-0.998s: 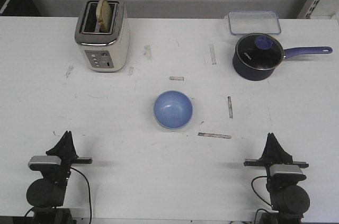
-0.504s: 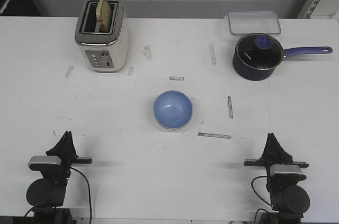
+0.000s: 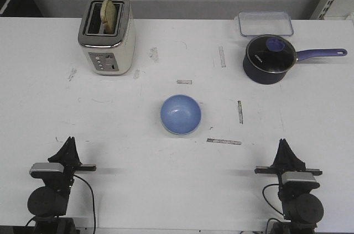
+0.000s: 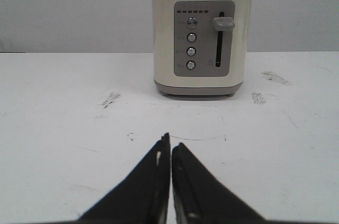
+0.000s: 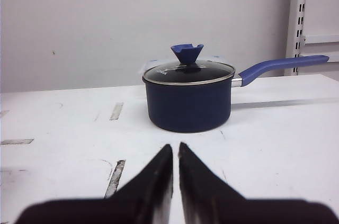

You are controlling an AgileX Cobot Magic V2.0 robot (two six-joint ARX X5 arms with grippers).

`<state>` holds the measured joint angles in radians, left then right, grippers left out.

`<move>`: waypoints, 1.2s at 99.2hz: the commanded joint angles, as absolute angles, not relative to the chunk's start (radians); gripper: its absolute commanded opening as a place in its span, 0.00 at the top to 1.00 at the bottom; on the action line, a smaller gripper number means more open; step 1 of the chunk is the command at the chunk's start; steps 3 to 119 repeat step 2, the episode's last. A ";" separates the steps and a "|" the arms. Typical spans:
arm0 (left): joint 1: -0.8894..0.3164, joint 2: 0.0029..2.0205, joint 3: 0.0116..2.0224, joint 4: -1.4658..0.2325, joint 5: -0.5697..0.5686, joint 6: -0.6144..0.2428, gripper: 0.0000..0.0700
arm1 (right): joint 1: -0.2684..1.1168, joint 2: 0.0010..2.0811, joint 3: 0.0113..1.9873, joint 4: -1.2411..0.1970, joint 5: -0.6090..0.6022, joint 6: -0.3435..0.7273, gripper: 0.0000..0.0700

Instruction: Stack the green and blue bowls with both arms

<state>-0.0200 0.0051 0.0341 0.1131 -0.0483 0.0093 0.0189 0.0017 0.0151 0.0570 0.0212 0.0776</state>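
Observation:
The blue bowl [image 3: 180,114] sits upright in the middle of the white table, in the front view only. No green bowl shows in any view; whether it lies under the blue bowl cannot be told. My left gripper [image 3: 68,143] rests shut and empty at the near left edge; in the left wrist view [image 4: 170,140] its jaws are together and point toward the toaster. My right gripper [image 3: 283,145] rests shut and empty at the near right edge; in the right wrist view [image 5: 175,149] its jaws are nearly together and point toward the saucepan.
A cream toaster [image 3: 107,35] with bread in it stands at the back left, also in the left wrist view [image 4: 202,33]. A dark navy saucepan [image 3: 269,59] with a lid and long handle stands at the back right, also in the right wrist view [image 5: 189,97]. A clear container [image 3: 265,23] lies behind it.

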 commanded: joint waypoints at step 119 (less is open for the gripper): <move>-0.020 0.003 0.012 0.128 -0.049 0.010 1.00 | 0.019 0.001 0.013 0.068 0.020 0.070 0.99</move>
